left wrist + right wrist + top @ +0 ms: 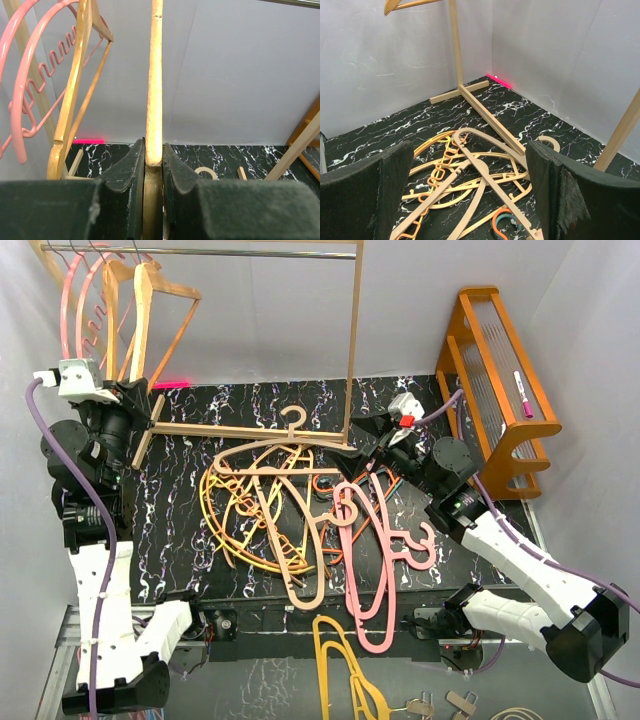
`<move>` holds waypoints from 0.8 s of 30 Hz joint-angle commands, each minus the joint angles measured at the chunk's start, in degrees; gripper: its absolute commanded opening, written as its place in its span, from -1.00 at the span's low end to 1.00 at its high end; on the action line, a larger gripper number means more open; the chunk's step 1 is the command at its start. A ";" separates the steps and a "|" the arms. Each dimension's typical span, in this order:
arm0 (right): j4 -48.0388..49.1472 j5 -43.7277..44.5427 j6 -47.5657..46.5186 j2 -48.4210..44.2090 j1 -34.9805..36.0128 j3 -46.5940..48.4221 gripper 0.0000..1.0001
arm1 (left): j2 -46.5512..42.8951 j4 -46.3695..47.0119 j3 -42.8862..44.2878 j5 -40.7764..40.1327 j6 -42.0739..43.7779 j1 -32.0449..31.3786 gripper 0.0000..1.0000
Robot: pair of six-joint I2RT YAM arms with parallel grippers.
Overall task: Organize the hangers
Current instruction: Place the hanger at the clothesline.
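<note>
My left gripper point(143, 400) point(154, 150) is shut on the shoulder of a pale wood hanger point(154, 90) point(142, 330), which hangs toward the left end of the rail point(220, 252). Beside it on the rail hang pink hangers point(27, 85) point(75, 300) and another wood hanger point(75, 95). A tangled pile lies on the black mat: yellow-orange hangers point(225, 502), a salmon hanger point(300, 540) point(485, 170), an orange wavy one point(437, 175), a teal hook point(506, 220) and pink hangers point(362, 565). My right gripper point(372, 440) point(470, 185) hovers open over the pile's right side, holding nothing.
The wooden rack's base bar point(250, 430) point(485, 112) crosses the mat behind the pile, with its right post point(352, 340) near my right gripper. An orange wooden shelf point(495, 370) stands at the back right. A mustard-yellow hanger point(340, 660) lies past the mat's front edge.
</note>
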 commanded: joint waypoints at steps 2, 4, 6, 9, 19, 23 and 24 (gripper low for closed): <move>2.72 1.08 0.28 0.23 -0.09 0.95 0.97 | 0.63 7.44 0.38 -1.17 -0.43 0.08 -1.00; 2.68 1.08 0.28 0.52 -0.15 1.31 0.97 | 1.56 7.76 0.95 -1.50 -0.22 0.12 -1.00; 2.73 1.16 0.27 0.90 -0.10 1.61 0.97 | 2.25 8.57 1.08 -1.82 -0.02 0.09 -1.00; 2.70 1.00 0.51 1.51 -0.10 2.03 0.97 | 3.62 9.05 1.87 -2.00 0.08 0.11 -1.00; 2.73 0.47 1.71 2.95 -0.10 2.96 0.97 | 8.24 5.53 4.50 -6.67 -0.02 0.14 -1.00; 2.72 0.39 2.18 3.28 -0.14 3.12 0.97 | 9.65 4.46 5.49 -9.06 0.41 0.14 -1.00; 2.72 0.31 2.33 3.39 -0.15 3.19 0.97 | 10.13 4.12 5.82 -9.69 0.51 0.14 -1.00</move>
